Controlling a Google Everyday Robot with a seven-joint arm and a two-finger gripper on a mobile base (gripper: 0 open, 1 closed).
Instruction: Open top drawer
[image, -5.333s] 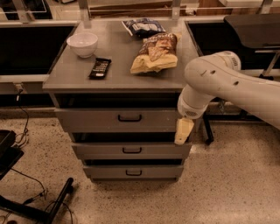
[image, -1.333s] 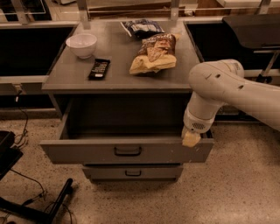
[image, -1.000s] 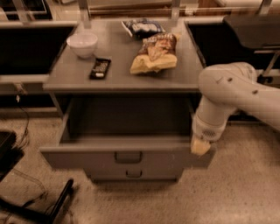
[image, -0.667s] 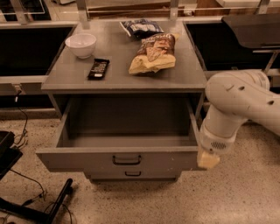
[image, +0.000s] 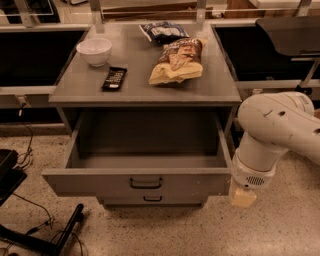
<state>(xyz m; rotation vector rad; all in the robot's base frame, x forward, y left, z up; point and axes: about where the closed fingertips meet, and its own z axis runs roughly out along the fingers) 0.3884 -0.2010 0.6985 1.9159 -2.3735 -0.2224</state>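
The top drawer (image: 100, 182) of the grey cabinet stands pulled far out. Its deep grey box shows nothing inside, and its flat front carries a small black bar handle (image: 145, 183) at centre. A lower drawer front (image: 150, 200) with a like handle shows just beneath it. My gripper (image: 243, 196) is the pale tan end of the white arm. It hangs just off the right end of the drawer front, at about the drawer's height.
On the cabinet top (image: 145, 85) sit a white bowl (image: 94, 51), a black bar-shaped packet (image: 114, 78), a tan chip bag (image: 176, 61) and a dark snack bag (image: 161, 31). A black stand base (image: 45, 235) and cables lie on the floor at left.
The top drawer went from shut to pulled far out. My gripper moved forward, down and to the right along the drawer's right end, and now hangs beside its front corner.
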